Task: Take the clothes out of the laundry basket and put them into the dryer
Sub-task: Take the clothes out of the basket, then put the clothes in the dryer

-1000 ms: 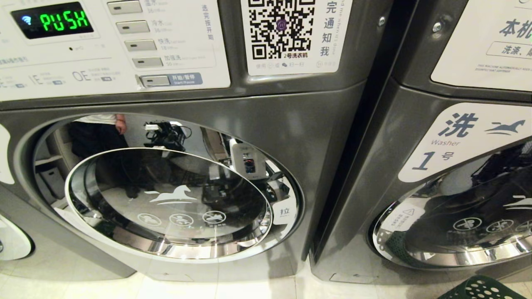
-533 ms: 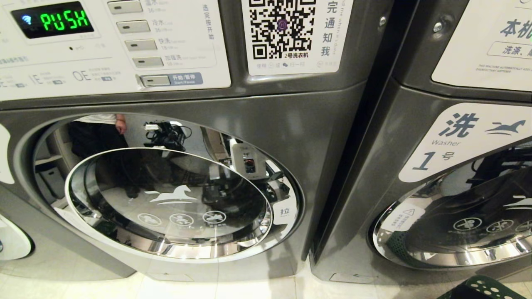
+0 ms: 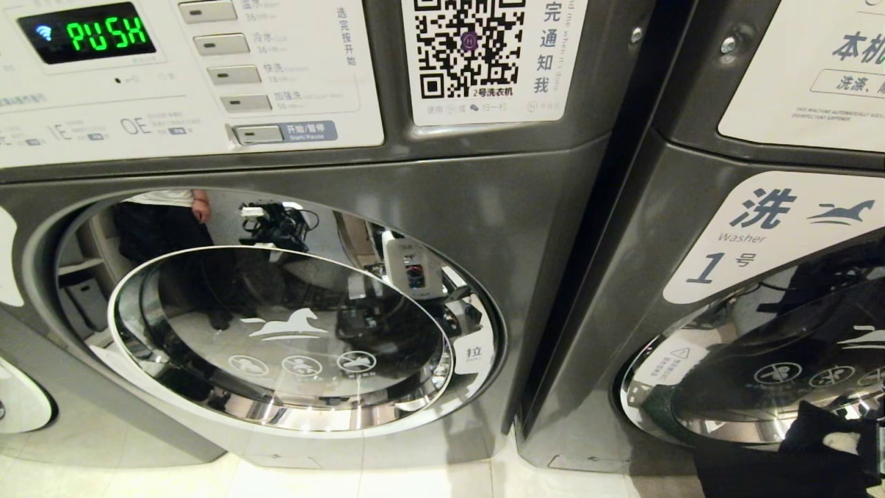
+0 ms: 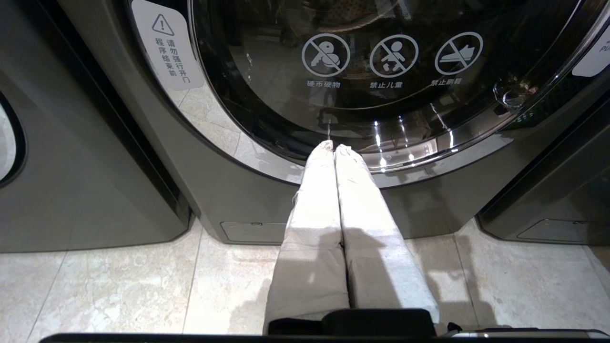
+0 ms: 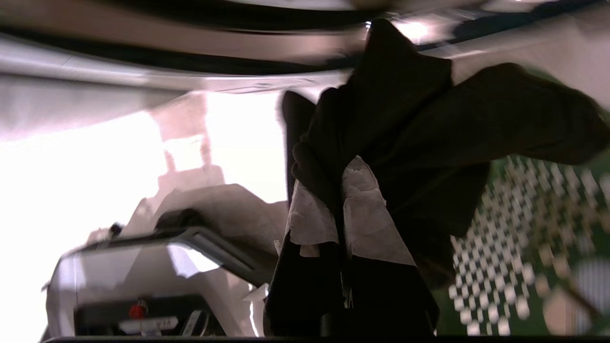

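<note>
A dark garment has risen into the head view's near right corner, where a second ago only the green basket's rim showed; the basket is now visible only in the right wrist view, behind the cloth. The right gripper is clamped on the garment, its white-padded fingers pinched tight with dark fabric bunched between and above them, the rest draping around the arm. The cloth hangs in front of the right machine, low by its door. The left machine, its display reading PUSH, stands with its round door closed. The left gripper hovers low before a closed door, fingers pressed together and holding nothing. A piece appears to be out of the basket and on its way, but the closed doors in view are washers', and the dryer is out of view.
</note>
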You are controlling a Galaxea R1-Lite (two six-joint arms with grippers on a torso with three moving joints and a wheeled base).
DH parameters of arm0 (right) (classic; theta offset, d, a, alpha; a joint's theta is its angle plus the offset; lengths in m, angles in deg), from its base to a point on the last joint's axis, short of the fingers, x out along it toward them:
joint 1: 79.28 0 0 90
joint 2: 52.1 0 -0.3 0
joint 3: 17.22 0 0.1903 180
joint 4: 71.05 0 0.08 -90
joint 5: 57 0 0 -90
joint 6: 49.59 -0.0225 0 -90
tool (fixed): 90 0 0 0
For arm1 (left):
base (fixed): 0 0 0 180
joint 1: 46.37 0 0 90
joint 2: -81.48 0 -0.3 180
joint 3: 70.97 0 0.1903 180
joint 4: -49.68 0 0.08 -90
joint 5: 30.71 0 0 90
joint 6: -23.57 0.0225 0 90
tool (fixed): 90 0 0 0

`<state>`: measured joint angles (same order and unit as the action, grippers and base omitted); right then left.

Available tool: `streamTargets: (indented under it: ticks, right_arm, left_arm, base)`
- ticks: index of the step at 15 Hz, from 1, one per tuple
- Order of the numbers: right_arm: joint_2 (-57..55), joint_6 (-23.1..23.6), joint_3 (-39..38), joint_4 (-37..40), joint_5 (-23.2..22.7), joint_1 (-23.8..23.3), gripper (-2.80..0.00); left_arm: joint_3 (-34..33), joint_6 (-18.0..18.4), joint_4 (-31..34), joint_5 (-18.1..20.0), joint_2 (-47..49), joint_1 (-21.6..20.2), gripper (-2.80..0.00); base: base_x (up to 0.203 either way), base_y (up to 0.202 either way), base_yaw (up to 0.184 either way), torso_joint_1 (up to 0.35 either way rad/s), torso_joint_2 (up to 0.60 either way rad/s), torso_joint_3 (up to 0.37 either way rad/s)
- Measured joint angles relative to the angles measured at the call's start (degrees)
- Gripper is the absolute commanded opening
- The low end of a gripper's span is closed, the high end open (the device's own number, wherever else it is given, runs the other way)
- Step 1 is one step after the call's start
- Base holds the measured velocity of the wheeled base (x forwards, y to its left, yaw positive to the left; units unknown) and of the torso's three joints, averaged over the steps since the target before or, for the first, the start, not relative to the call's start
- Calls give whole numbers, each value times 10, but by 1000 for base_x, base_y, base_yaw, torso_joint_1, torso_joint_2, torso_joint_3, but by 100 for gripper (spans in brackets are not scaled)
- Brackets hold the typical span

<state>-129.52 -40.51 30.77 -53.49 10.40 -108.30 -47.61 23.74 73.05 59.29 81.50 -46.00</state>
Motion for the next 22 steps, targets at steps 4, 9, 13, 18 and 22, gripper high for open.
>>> streamTargets:
  ticks: [4, 9, 13, 18, 22]
  right_arm:
    - [91, -25, -41, -6, 52, 171, -280]
    - [282, -61, -166, -4, 190, 355, -280]
    - [413, -84, -216, 37, 275, 388, -280]
    - [536, -67, -237, 57, 231, 317, -280]
    - [678, -23, -240, 71, 204, 299, -280]
  left_arm:
    - [0, 0, 0, 0, 0, 0, -280]
    - [0, 0, 0, 0, 0, 0, -280]
    - [0, 0, 0, 0, 0, 0, -280]
    - [0, 0, 0, 0, 0, 0, -280]
    - [0, 0, 0, 0, 0, 0, -280]
  base:
    - [0, 0, 0, 0, 0, 0]
    - [0, 0, 0, 0, 0, 0]
    - [0, 0, 0, 0, 0, 0]
    - [0, 0, 0, 0, 0, 0]
    - [0, 0, 0, 0, 0, 0]
